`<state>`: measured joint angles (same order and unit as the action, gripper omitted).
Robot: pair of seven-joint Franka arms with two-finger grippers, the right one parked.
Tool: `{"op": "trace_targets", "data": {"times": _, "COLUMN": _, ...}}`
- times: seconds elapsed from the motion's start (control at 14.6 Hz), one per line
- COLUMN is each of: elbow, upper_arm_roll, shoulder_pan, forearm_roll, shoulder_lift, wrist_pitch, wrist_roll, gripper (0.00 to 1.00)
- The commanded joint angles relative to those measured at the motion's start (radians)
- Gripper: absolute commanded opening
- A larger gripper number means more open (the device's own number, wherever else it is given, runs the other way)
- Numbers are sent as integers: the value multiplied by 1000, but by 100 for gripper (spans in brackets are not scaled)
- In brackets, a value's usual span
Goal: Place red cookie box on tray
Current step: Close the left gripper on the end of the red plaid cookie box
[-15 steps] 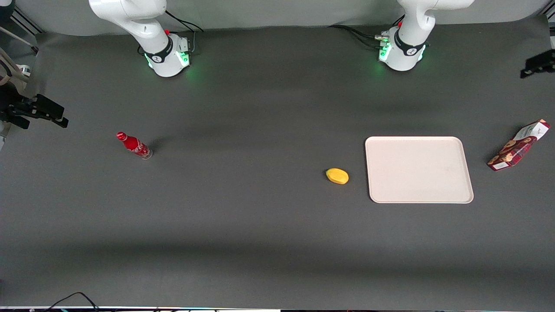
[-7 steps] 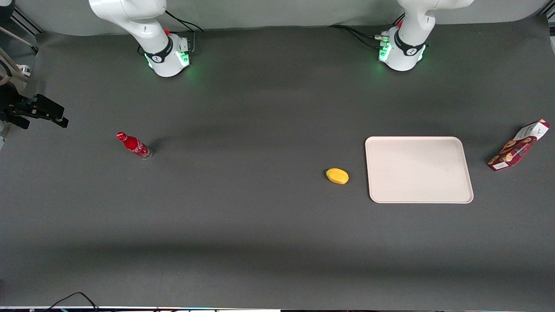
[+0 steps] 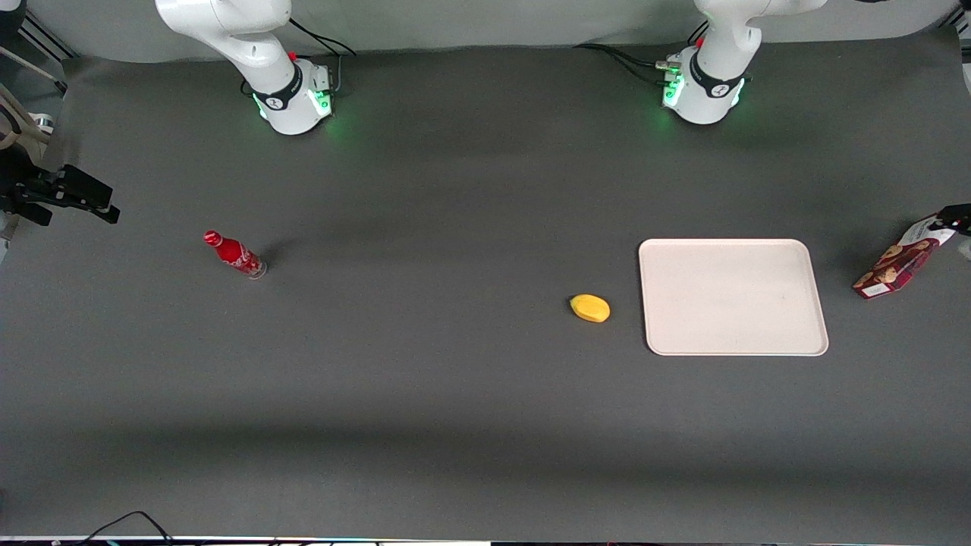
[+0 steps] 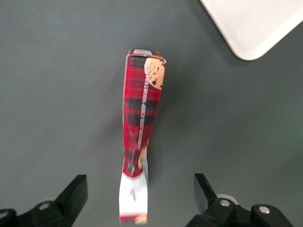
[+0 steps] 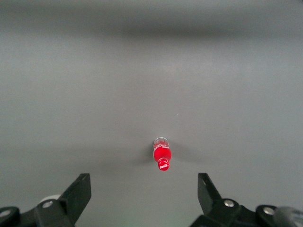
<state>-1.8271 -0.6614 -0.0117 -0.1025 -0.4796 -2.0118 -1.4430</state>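
The red cookie box [image 3: 899, 265] lies at a slant on the table at the working arm's end, beside the tray [image 3: 732, 297] and apart from it. It is dark red with cookie pictures and has a white end. My left gripper [image 3: 956, 218] hangs just above that white end. In the left wrist view the gripper [image 4: 139, 196] is open, with the box [image 4: 141, 118] between its spread fingers [image 4: 75, 195] and touching neither. A corner of the cream-white tray [image 4: 255, 23] shows there too.
A yellow fruit [image 3: 590, 308] lies on the table beside the tray, toward the parked arm's end. A small red soda bottle [image 3: 234, 253] stands far toward the parked arm's end and also shows in the right wrist view [image 5: 162, 155].
My left gripper has moved nearer to the front camera, from up by the table's edge to just above the box's white end. The box, tray, fruit and bottle have not moved.
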Motion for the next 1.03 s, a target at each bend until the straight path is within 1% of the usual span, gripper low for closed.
{"op": "trace_targets", "data": {"times": 0.0, "elbow": -58, "upper_arm_roll": -23, "shoulder_pan": 2, "forearm_roll": -121, "shoulder_lift": -71, "wrist_pitch": -122, "wrist_roll": -160, "gripper": 100}}
{"op": "trace_targets", "data": {"times": 0.14, "elbow": -64, "upper_arm_roll": -26, "shoulder_pan": 7, "forearm_roll": -167, "shoulder_lift": -109, "wrist_pitch": -172, "wrist_roll": -213, "gripper": 100}}
{"op": "trace_targets", "data": {"times": 0.34, "elbow": -113, "upper_arm_roll": -26, "shoulder_pan": 9, "forearm_roll": -285, "shoulder_lift": -146, "wrist_pitch": -245, "wrist_roll": -305, "gripper": 100}}
{"op": "trace_targets", "data": {"times": 0.41, "elbow": -127, "upper_arm_roll": -27, "shoulder_pan": 9, "forearm_roll": -313, "shoulder_lift": -149, "wrist_pitch": -258, "wrist_roll": -313, "gripper": 63}}
{"op": "trace_targets", "data": {"times": 0.48, "elbow": -129, "upper_arm_roll": -27, "shoulder_pan": 7, "forearm_roll": -321, "shoulder_lift": -160, "wrist_pitch": -259, "wrist_roll": -313, "gripper": 2}}
{"op": "trace_targets", "data": {"times": 0.55, "elbow": -127, "upper_arm_roll": -27, "shoulder_pan": 7, "forearm_roll": -324, "shoulder_lift": -166, "wrist_pitch": -260, "wrist_roll": -313, "gripper": 0}}
{"op": "trace_targets", "data": {"times": 0.82, "elbow": -98, "upper_arm_roll": -43, "shoulder_pan": -2, "forearm_roll": -324, "shoulder_lift": -157, "wrist_pitch": -225, "wrist_roll": -303, "gripper": 0}}
{"op": "trace_targets", "data": {"times": 0.96, "elbow": -36, "upper_arm_roll": -47, "shoulder_pan": -7, "forearm_roll": -313, "shoulder_lift": -149, "wrist_pitch": -130, "wrist_roll": -268, "gripper": 0}}
